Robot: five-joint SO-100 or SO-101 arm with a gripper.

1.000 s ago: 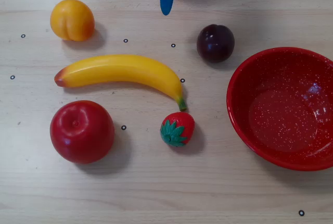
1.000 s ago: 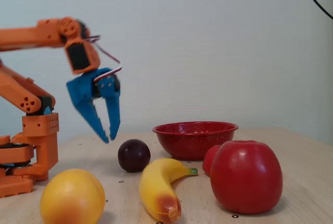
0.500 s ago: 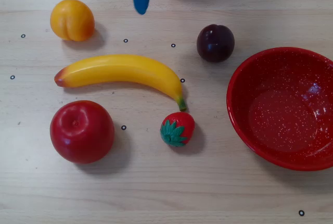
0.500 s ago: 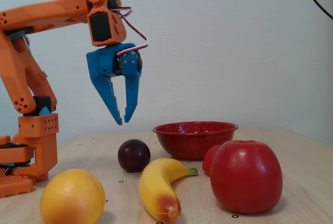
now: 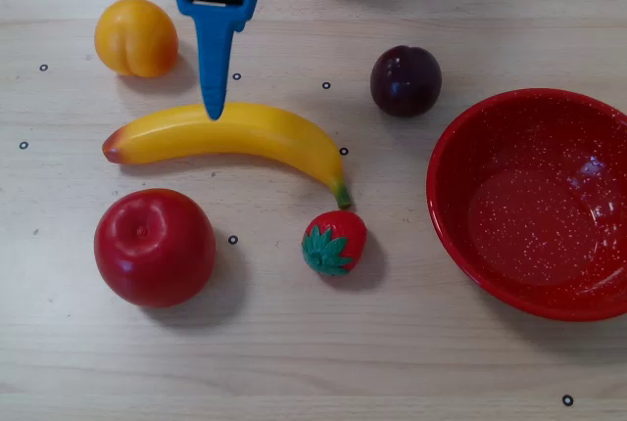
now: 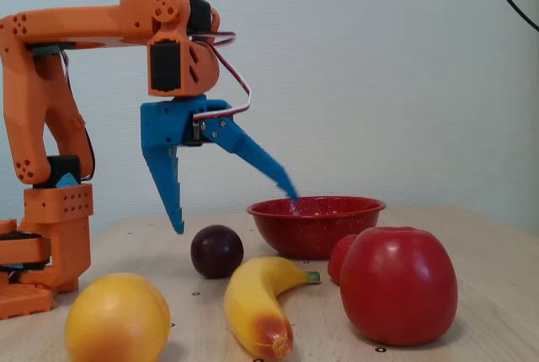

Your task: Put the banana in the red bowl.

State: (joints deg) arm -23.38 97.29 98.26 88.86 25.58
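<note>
The arm (image 6: 76,25) is built of bright orange plastic links with small round screw holes, standing on a blocky orange base (image 6: 38,252). A black servo sits in the wrist housing. The gripper (image 6: 232,210) is blue, with two long tapering pointed fingers (image 5: 214,59). Red, white and dark wires loop beside the wrist.

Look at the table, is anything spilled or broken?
Nothing stands out. The banana, peach, apple, strawberry and plum lie whole, and the red bowl sits upright, empty.
</note>
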